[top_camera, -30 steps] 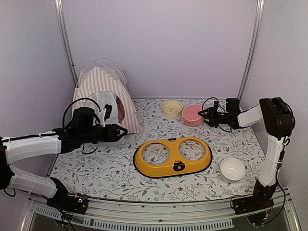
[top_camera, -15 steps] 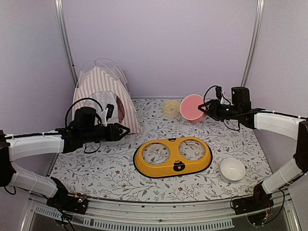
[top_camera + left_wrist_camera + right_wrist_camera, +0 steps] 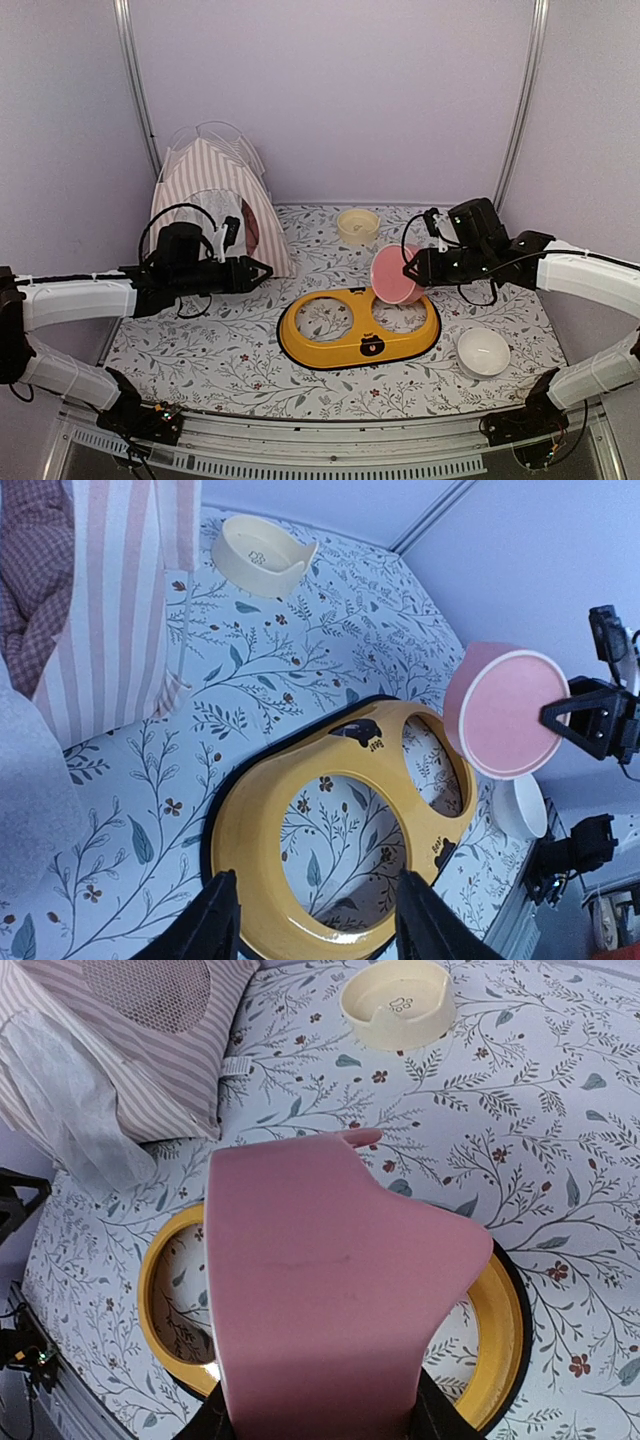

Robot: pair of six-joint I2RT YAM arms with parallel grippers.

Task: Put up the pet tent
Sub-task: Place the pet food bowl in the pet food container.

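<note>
Near me on the right a white bowl (image 3: 483, 350) is sitting, and the yellow tray (image 3: 300, 345) is lying in the middle. My right claw (image 3: 415, 270) is pinching the pink bowl (image 3: 393, 275), holding it tilted above the tray's far side, while my left claw (image 3: 262, 272) is hanging partly open and empty, left of the tray. Far back a cream bowl (image 3: 358, 226) is resting, and the pet tent (image 3: 210, 185) is standing in the far left corner.

Our left gripper (image 3: 258, 272) hangs parted and empty on its outstretched arm; our right gripper (image 3: 413, 270) clamps a round pink bowl (image 3: 392, 277) aloft.
</note>
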